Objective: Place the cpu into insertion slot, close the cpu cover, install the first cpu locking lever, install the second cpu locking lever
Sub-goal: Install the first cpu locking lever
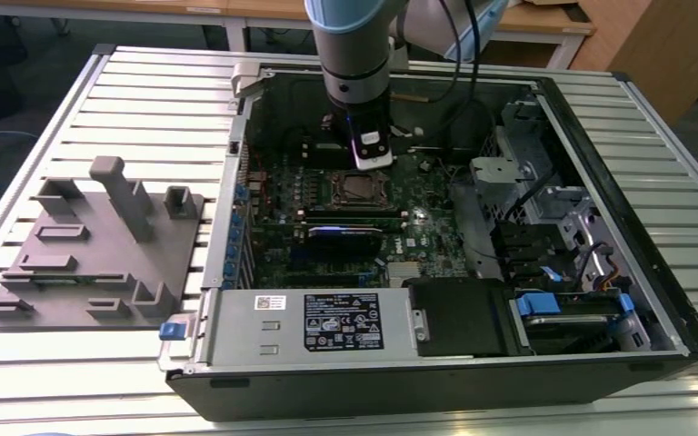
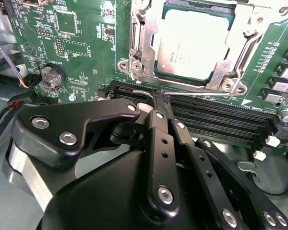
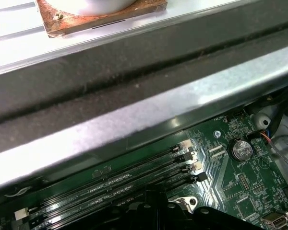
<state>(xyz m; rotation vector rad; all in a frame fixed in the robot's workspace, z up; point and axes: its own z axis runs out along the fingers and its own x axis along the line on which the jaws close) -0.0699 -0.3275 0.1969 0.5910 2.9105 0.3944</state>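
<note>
- Since the black computer tower lies on its side with its panel off on the slatted metal desk, the exterior view looks down on its green motherboard, and the grey-blue robot arm reaches in from above.
- Its pincer hangs just beyond the small square black-framed insertion slot, toward the far wall of the case.
- A grey moulded parts tray sits on the desk at the exterior view's left, close beside the tower, apparently as a stand for parts.
- In the second wrist view, the small flat square cpu with a dull grey-silver top lies flat in the slot. The thin brownish-silver cpu cover appears to lie down around it, its window framing the chip, so the first two steps look done.
- The pincer has its black fingers drawn together to a narrow point just beside the socket. A thin silver wire lever crosses at the tips, above the long black memory slots.
- That narrow stance suits working so thin a rod, though it cannot be told whether the tips clamp it or merely touch it.
- In the first wrist view, the grey metal case wall rises close beside the memory slots, with a round silver coin battery on the board nearby. By that, the arm seems to have little room on this side.
</note>
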